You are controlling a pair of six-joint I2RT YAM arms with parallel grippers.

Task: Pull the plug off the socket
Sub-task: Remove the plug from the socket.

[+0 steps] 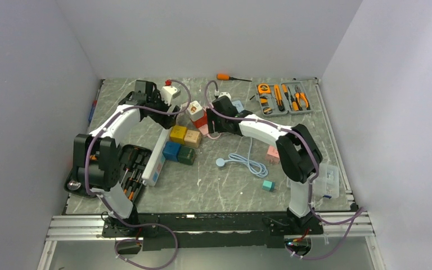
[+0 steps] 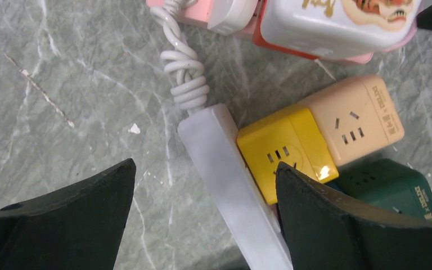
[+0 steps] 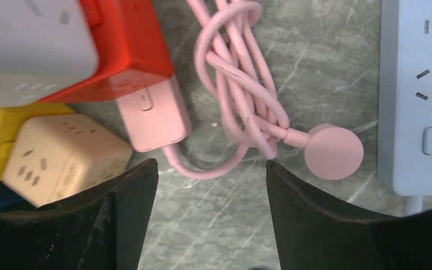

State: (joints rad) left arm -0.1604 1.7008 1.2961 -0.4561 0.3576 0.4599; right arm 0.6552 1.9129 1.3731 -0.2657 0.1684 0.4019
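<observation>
Left hand (image 2: 205,166) gapes over white strip (image 2: 209,130); right hand (image 3: 211,164) open, apparently empty, above pink cord (image 3: 242,79).

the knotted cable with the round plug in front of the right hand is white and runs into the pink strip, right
Not white: the knotted cable is pink, as the right wrist view shows. The rest holds: it ends in a round plug, runs into the pink strip and lies in front of the right hand.
</observation>
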